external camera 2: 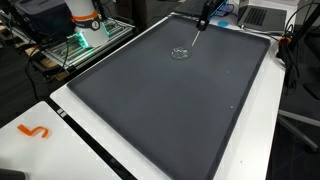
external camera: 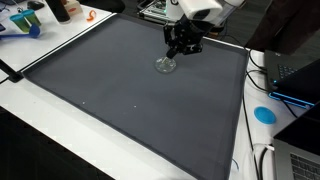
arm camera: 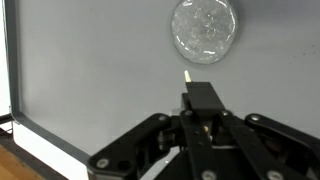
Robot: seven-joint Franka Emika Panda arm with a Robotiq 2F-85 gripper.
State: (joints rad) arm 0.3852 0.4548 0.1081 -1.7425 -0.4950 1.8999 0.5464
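Note:
A clear round glass dish lies on the dark grey mat, near its far side. In the wrist view the dish shows at the top, just beyond the fingers. My gripper hovers close to the dish, jaws closed together. A thin stick with a pale tip pokes out from between the fingers toward the dish. The tip stops just short of the dish's rim.
The mat lies on a white table. An orange hook lies off the mat. A blue disc, cables and a laptop crowd one side. A cart with green lights stands beside the table.

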